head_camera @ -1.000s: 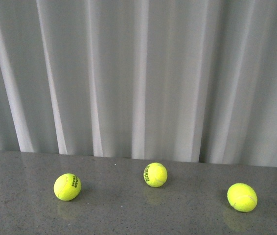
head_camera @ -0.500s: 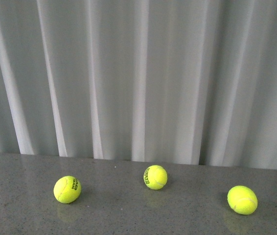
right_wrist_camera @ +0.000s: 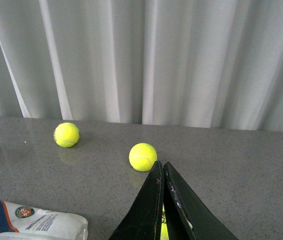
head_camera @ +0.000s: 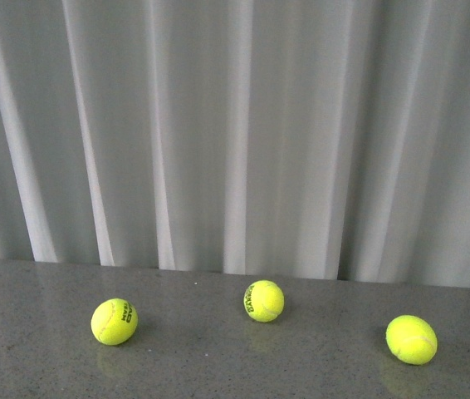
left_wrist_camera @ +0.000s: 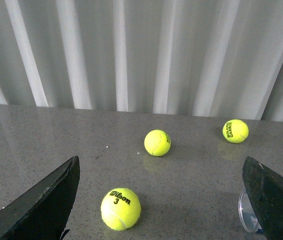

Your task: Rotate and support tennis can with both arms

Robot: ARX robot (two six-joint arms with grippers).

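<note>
Front view, past second: the whole scene dropped slightly in frame, then held. The left yellow felt tennis ball (head_camera: 114,321), middle ball (head_camera: 263,300) and right ball (head_camera: 411,338) keep their spacing on the grey speckled bench (head_camera: 44,366) before the white pleated curtain (head_camera: 235,133), so I judge that the camera shifted, not the balls. Last half second: no change. Neither arm nor the can shows in this view. The tall clear plastic tennis can (right_wrist_camera: 31,222), with its blue-white-orange label, appears to lie on its side on the bench close to the robot. Only the wrist cameras catch it: the labelled wall at the edge of the right wrist view, and a clear rim (left_wrist_camera: 246,218) just beside one finger of the left pincer (left_wrist_camera: 160,162). Left pincer: spread wide, nothing between the fingers. Right pincer (right_wrist_camera: 162,167): fingers pressed together at the tips; a yellow sliver shows in the slit lower down, cannot tell what it is. Judgement: can untouched, task at its start. Left looks ready to close on the can; right would need to open first.
</note>
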